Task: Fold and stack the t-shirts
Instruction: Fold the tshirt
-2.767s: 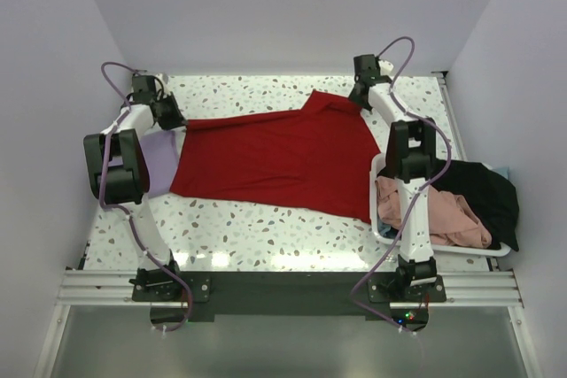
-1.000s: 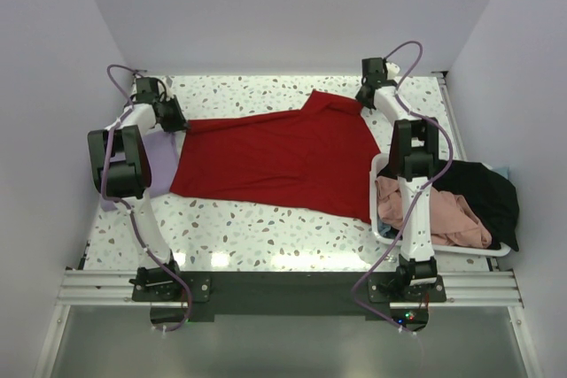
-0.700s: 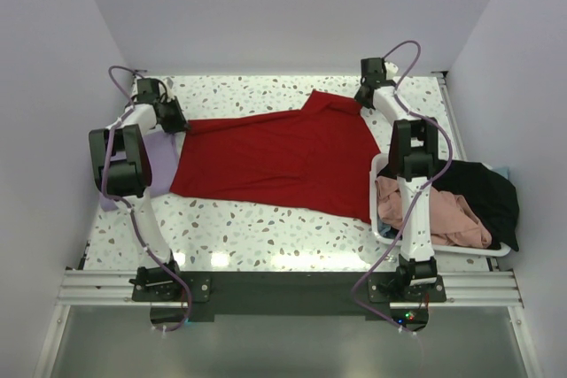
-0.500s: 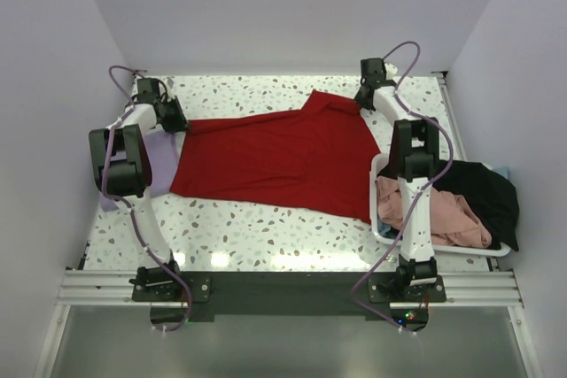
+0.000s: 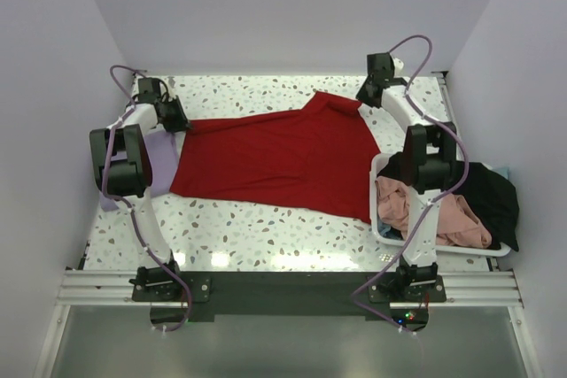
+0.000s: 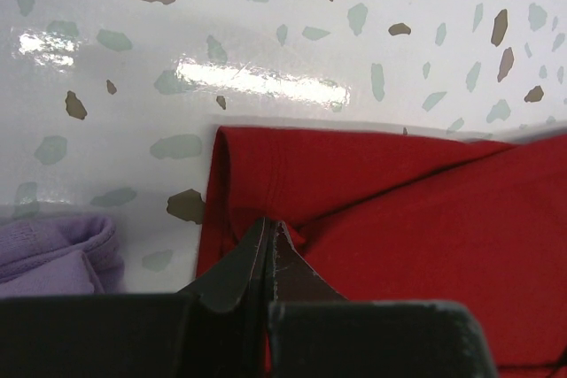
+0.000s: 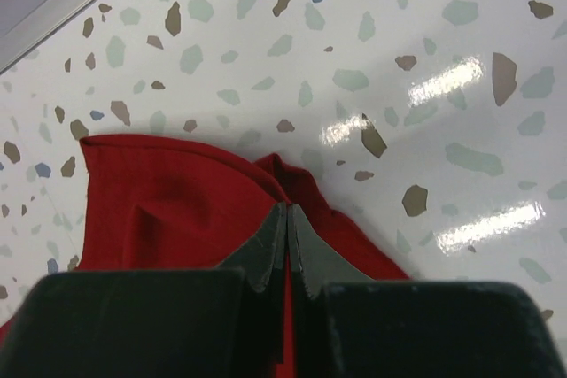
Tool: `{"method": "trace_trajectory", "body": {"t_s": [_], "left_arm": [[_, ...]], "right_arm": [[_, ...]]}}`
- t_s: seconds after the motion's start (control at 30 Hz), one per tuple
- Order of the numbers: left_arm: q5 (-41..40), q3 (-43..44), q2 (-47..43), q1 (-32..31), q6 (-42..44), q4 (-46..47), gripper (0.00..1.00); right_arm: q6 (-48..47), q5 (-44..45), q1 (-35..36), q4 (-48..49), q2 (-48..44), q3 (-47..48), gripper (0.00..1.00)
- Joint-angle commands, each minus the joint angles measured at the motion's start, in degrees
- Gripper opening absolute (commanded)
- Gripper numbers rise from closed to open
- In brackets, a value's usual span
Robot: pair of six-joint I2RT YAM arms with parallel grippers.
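Bare speckled table [image 5: 266,227] ran along the red shirt's [image 5: 275,157] near edge. Nearer than the right gripper [image 7: 286,210], a basket [image 5: 478,251] held pink [image 5: 456,219] and black [image 5: 492,192] shirts, partly hidden by the arm. The right gripper and the left gripper [image 6: 268,227] were each pressed together, pinching the red shirt's far edge. A lavender shirt [image 6: 53,254] lay just left of the left gripper.

Bright red t-shirt [image 5: 275,158], pale lavender t-shirt [image 5: 162,157], white table [image 5: 266,229] speckled grey and brown.
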Motion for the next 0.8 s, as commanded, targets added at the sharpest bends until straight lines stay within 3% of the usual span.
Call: {"method": "trace_trajectory", "body": {"t_s": [0.0,0.77], "left_arm": [[1.0,0.5,-3.0,-0.2,-0.5,1.3,0.00],[-2.4,-8.6,-12.4,-0.1,-0.5,2.2,0.00]], "right_arm": [[0.2,-2.3,0.1,3.2,-5.8,-3.7,0.00],[-1.2,-8.5,1.1,5.8,-28.8,-29.9,0.00]]}}
